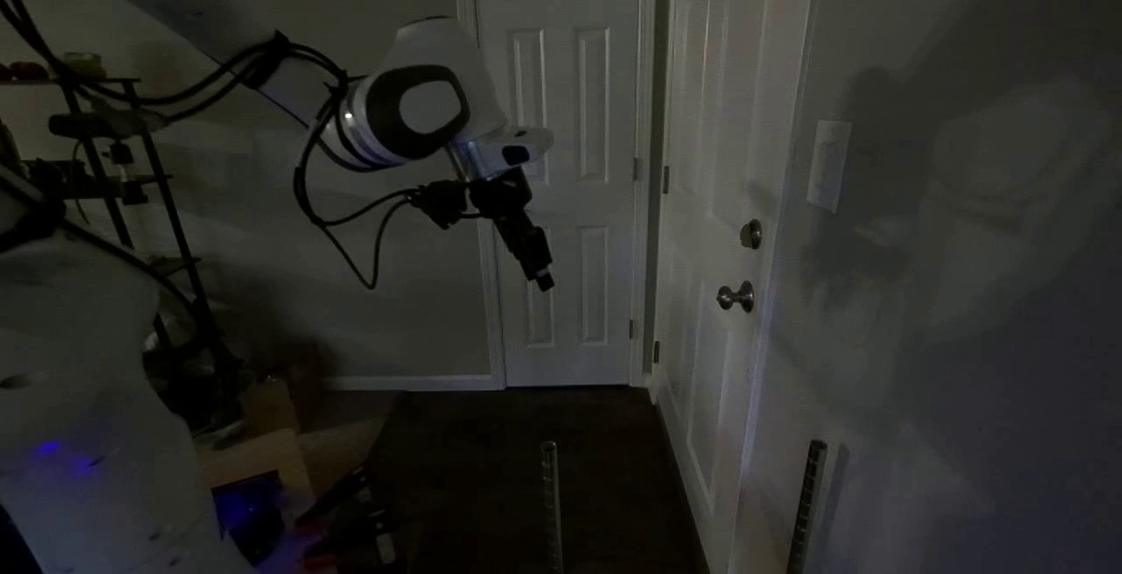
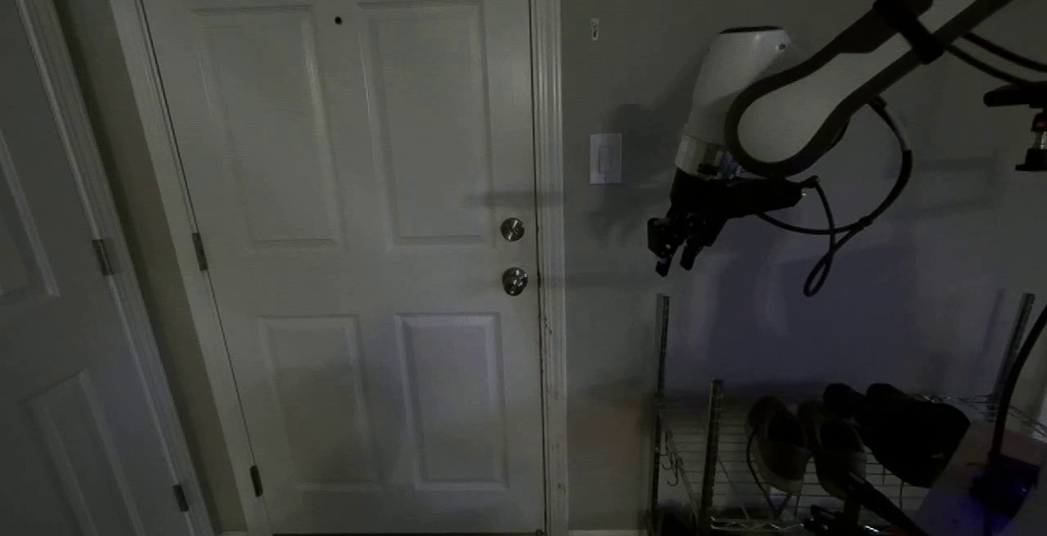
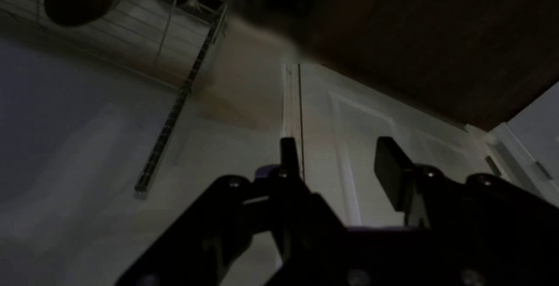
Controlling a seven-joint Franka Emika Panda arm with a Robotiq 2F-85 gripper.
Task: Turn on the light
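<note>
Pale on the wall [image 2: 607,340], the light switch [image 2: 605,159] sits just right of centre in an exterior view; below and right, apart, hangs the hand [image 3: 336,159], spread and empty. Parted so, it could straddle the light switch unpressed; a tilted reach may scrape the wall.

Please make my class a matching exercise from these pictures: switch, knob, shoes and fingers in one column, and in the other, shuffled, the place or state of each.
Column 1
1. switch
2. knob
3. shoes
4. fingers

Column 2
A. on the door, below the lock
B. apart, nothing between them
C. on the wall, beside the door
D. on the rack

Pairs: 1-C, 2-A, 3-D, 4-B
</note>
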